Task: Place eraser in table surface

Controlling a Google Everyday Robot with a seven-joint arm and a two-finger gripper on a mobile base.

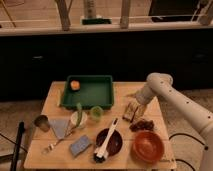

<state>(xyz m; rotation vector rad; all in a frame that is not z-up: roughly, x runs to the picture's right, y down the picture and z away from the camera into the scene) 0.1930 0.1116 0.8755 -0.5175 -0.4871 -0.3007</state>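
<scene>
- The gripper (134, 108) hangs low over the right part of the table (54, 95), at the end of the white arm (165, 92) reaching in from the right.
- The eraser (129, 115) shows as a small tan block right at the gripper's tip. I cannot tell whether it touches the wood.
- Nor can I tell how far the gripper is open, or whether it has hold of the eraser.
- The step in hand looks like the set-down or what directly follows it, late in the task.
- Just in front of the gripper and slightly to its right lies a dark red cluster (142, 125), with a red bowl (148, 146) further forward.
- A green cup (96, 113) stands well off to its left, and the tray (89, 104) lies beyond that.
- Eraser aside, nothing else shows directly beneath the gripper.
- To do it well, make sure the eraser is resting on the wood and free of the gripper.
- Then lift away vertically and avoid any sweep toward the cluster.
</scene>
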